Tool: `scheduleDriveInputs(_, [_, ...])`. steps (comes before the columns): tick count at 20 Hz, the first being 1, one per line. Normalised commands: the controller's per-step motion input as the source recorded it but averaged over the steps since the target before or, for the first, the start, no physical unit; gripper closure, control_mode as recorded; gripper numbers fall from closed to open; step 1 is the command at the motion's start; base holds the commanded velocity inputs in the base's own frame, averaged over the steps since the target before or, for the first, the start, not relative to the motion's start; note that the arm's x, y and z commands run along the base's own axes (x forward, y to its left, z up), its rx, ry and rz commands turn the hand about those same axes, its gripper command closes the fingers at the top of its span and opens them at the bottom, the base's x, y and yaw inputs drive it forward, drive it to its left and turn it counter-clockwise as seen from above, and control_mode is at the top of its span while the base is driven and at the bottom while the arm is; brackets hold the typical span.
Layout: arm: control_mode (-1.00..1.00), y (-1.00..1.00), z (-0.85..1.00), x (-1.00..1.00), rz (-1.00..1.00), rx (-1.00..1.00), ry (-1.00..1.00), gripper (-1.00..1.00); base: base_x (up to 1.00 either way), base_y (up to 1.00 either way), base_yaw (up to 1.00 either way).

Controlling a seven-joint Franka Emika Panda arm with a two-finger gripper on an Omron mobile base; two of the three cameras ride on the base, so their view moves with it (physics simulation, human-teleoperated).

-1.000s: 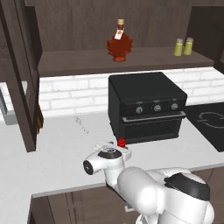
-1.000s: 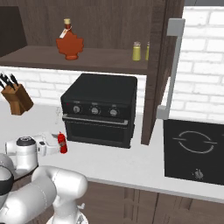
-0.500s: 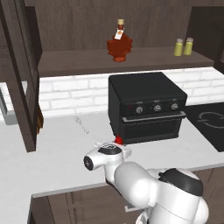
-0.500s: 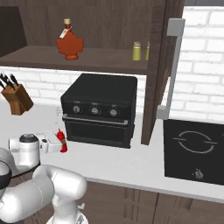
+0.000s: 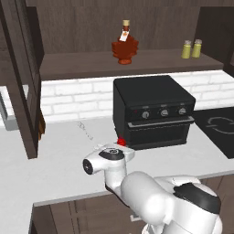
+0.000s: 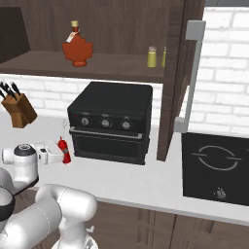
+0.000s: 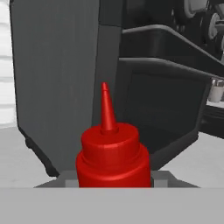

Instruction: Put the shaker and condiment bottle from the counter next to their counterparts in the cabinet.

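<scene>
Dark wall cabinet: maple-leaf bottle mid-shelf, two yellow-green shakers side by side at its 3 o'clock. Pale worktop carries the black toaster oven; knife block at its 9 o'clock. Pincer at the red condiment bottle, which leans left at the oven's lower-left corner; cannot tell whether it grips.

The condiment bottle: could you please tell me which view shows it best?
The hand view: the condiment bottle stands close and central, nozzle up. In the right base view it is small beside the hand; in the left base view just its red top peeks behind the hand.
</scene>
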Motion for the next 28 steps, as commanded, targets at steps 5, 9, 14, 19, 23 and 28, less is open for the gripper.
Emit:
scheduleDriveInputs(5, [-1.0,-0.01,0.77,-0.27,0.12,0.0,0.0,1.0,0.0,0.0,0.0])
scheduleDriveInputs(9, [-1.0,-0.13,0.78,-0.34,0.13,0.03,0.0,1.0,0.0,0.0,0.0])
scheduleDriveInputs(14, [-1.0,-0.18,0.81,-0.44,0.13,0.06,0.0,1.0,0.0,0.0,0.0])
scheduleDriveInputs(19, [-1.0,-0.13,0.88,-0.5,0.09,0.05,0.0,1.0,0.0,0.0,0.0])
scheduleDriveInputs(23, [-1.0,-0.09,0.98,-0.49,0.08,0.04,0.0,1.0,0.0,0.0,0.0])
scheduleDriveInputs(28, [-1.0,-0.01,0.98,-0.58,0.05,0.02,0.0,1.0,0.0,0.0,0.0])
